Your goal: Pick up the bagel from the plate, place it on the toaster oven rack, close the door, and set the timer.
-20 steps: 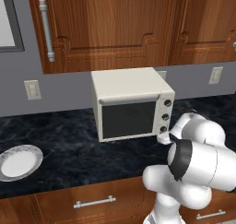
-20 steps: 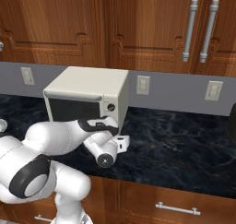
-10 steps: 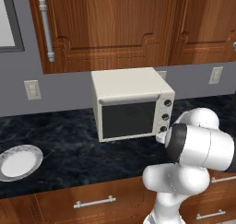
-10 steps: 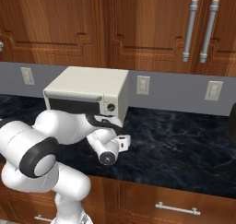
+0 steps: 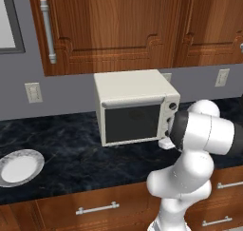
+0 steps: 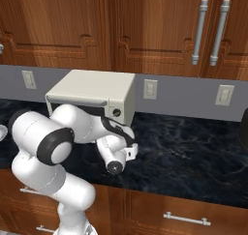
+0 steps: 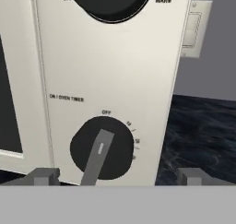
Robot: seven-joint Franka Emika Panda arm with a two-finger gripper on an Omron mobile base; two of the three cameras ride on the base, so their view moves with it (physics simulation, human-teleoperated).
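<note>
The cream toaster oven (image 5: 133, 106) stands on the dark counter, its glass door (image 5: 132, 124) shut. The rack and the bagel are hidden. The white plate (image 5: 8, 177) lies at the counter's left, bare on top. My gripper (image 7: 117, 176) is open in front of the oven's right panel, low down. One fingertip (image 7: 44, 176) stands left and the other right of the timer knob (image 7: 101, 148), wider than it and not touching. The knob's grey pointer points up, close to the OFF mark. In the left base view my hand (image 5: 166, 142) sits at the knob column.
Another dark knob (image 7: 110, 2) sits above the timer knob. Wall outlets (image 5: 33, 92) are on the grey backsplash, one (image 7: 191, 29) just right of the oven. Wooden cabinets (image 5: 118, 25) hang overhead. The black marble counter (image 6: 193, 152) stretches right of the oven.
My elbow has swung round and risen while the hand stays at the oven's knob column. Jaws stay open. Oven and plate have not moved.
</note>
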